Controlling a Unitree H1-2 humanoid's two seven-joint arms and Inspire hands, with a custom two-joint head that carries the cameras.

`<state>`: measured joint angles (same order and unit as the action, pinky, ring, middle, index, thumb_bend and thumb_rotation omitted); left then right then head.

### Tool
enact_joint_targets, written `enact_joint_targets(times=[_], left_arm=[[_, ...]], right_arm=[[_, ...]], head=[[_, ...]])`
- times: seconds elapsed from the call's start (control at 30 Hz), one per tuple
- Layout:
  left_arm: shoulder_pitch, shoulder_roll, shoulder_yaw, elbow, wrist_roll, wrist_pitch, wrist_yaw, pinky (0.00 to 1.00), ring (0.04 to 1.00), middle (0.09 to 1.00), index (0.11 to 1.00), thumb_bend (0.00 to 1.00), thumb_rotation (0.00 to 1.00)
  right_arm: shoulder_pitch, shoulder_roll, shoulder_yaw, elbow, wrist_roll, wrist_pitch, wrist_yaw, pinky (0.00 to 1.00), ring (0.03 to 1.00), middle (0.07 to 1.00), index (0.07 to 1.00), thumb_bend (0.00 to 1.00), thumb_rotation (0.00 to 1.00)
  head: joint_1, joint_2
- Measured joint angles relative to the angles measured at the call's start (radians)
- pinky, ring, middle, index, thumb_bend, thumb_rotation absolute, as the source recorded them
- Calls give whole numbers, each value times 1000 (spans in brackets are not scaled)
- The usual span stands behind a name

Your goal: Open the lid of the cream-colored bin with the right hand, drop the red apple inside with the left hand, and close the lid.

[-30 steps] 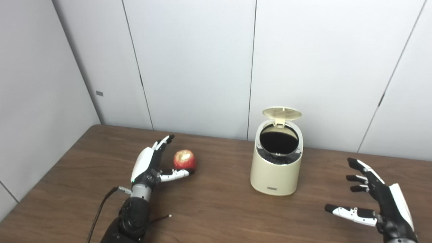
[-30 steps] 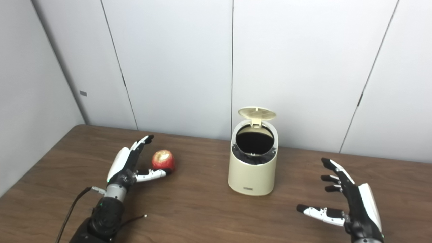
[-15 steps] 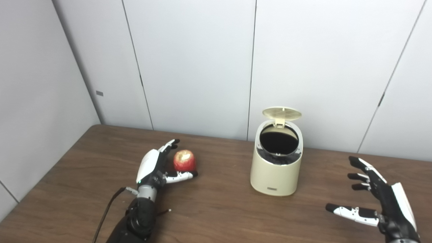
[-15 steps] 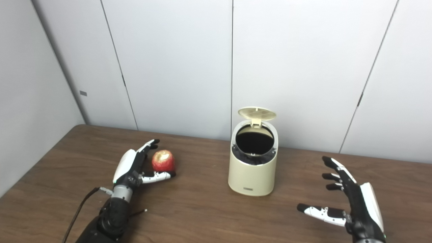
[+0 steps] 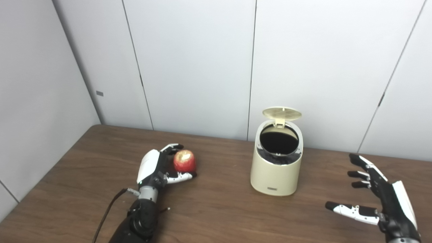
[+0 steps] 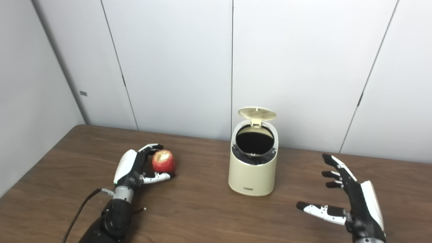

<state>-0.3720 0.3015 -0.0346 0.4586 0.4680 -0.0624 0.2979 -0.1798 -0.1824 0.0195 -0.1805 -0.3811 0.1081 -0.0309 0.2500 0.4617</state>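
Nearest you, the right hand (image 5: 383, 199) hovers over the table (image 5: 219, 209), fingers spread, empty. The cream-colored bin (image 5: 276, 168) carries a small front label, unreadable; its lid (image 5: 281, 113) stands open. The left hand (image 5: 156, 166) has now curled around the red apple (image 5: 184, 161), which sits on the table.

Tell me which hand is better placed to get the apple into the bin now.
Left. The left hand is curled around the red apple, which sits on the table. The right hand hangs open to the right of the cream-colored bin, whose lid is up.
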Motion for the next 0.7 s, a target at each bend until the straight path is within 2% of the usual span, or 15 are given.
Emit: enact_joint_targets(times=[0.1,0.13,0.17,0.2,0.27,0.5,0.7], left_arm=[[1,4,-18,0,12,9,0,904,724,603,634,785,123],[1,9,-22,0,15,10,0,914,716,586,566,656,95],[1,14,-26,0,16,11,0,921,711,575,524,576,78],[1,17,-29,0,17,11,0,907,699,534,509,550,39],[1,22,-36,0,21,11,0,925,692,498,494,530,8],[2,27,-50,-2,41,36,0,973,708,516,456,522,0],[2,27,-57,-2,50,14,23,908,662,507,463,524,0]], right_arm=[[0,0,0,-6,-2,8,1,633,748,854,834,774,0],[0,0,0,-8,-2,9,1,631,749,854,834,773,0],[0,0,0,-11,-3,9,1,630,749,855,834,773,0],[0,0,0,-12,-4,10,1,633,750,856,836,772,0],[0,0,0,-16,-4,13,1,632,750,857,836,772,0],[0,1,0,-19,-2,17,1,631,753,857,836,765,0],[0,2,4,-18,-2,17,0,628,752,854,835,766,0]], head=[[0,5],[0,5],[0,5],[0,5],[0,11],[0,17],[-6,12]])
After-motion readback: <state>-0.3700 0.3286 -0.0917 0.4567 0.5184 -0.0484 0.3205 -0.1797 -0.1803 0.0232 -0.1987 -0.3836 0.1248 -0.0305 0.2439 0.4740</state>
